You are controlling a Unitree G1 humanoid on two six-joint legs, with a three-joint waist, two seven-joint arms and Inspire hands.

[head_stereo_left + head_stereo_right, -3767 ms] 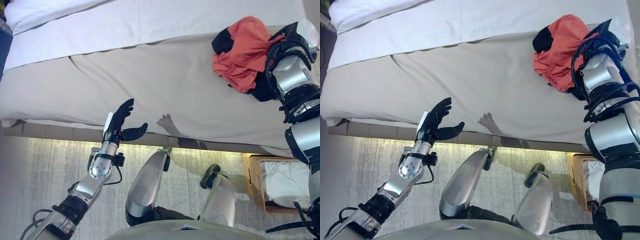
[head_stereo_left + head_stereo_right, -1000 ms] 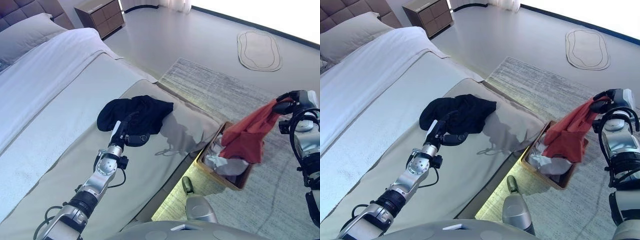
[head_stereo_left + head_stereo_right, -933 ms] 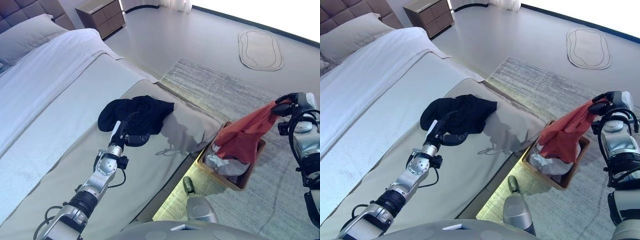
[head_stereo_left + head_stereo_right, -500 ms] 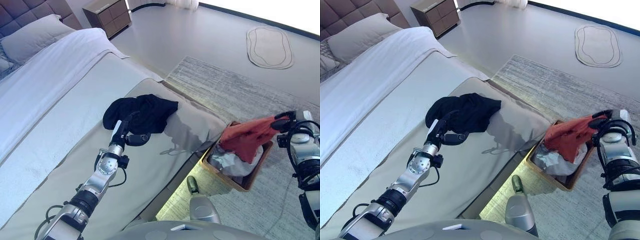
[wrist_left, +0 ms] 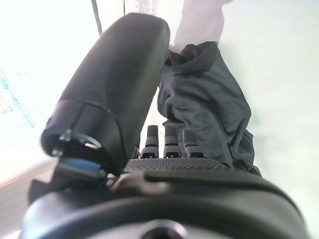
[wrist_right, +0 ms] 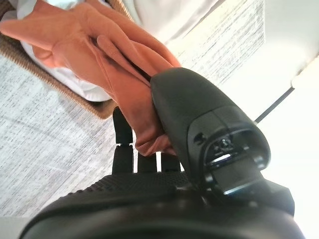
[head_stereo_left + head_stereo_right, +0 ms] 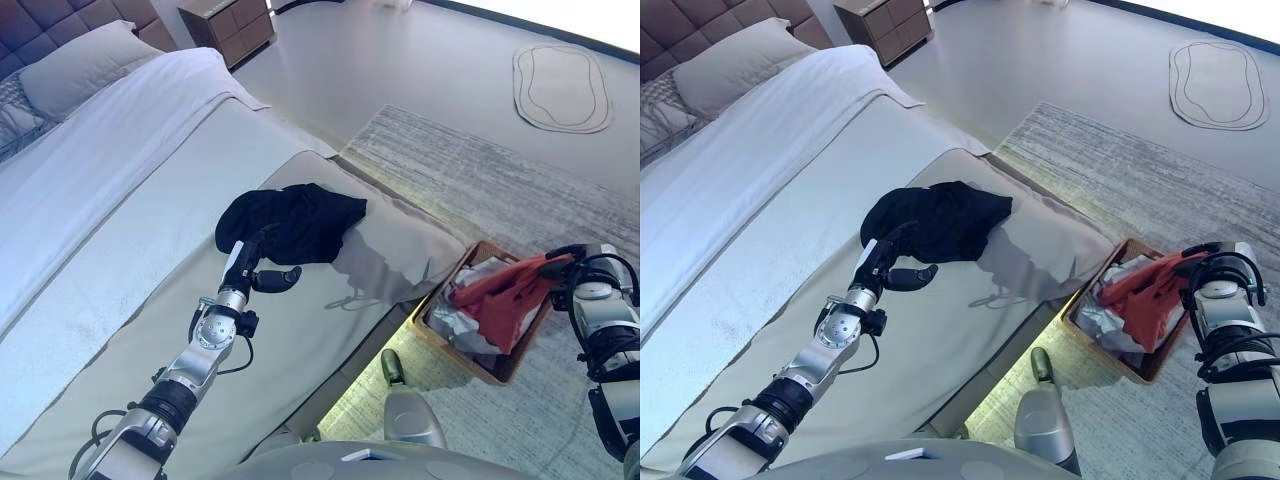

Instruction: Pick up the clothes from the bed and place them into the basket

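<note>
Basket [image 7: 1077, 327] floor hidden beneath white cloth [image 7: 1102, 322] and orange garment [image 7: 1145, 295]. Nightstand [image 7: 885, 22] cut off by upper edge. Right hand [image 6: 149, 164] fingertips concealed behind orange fabric. Bed [image 7: 120, 230] extending beyond left edge.

Black garment [image 7: 292, 222] on bed [image 7: 130, 230]

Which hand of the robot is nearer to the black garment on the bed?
Left. The left hand hovers beside the black garment; the right hand holds the orange garment over the basket.

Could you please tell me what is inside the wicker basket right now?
White laundry lies in the basket, with the orange garment draped over it, pinched by the right robot hand. Anything beneath is covered.
</note>
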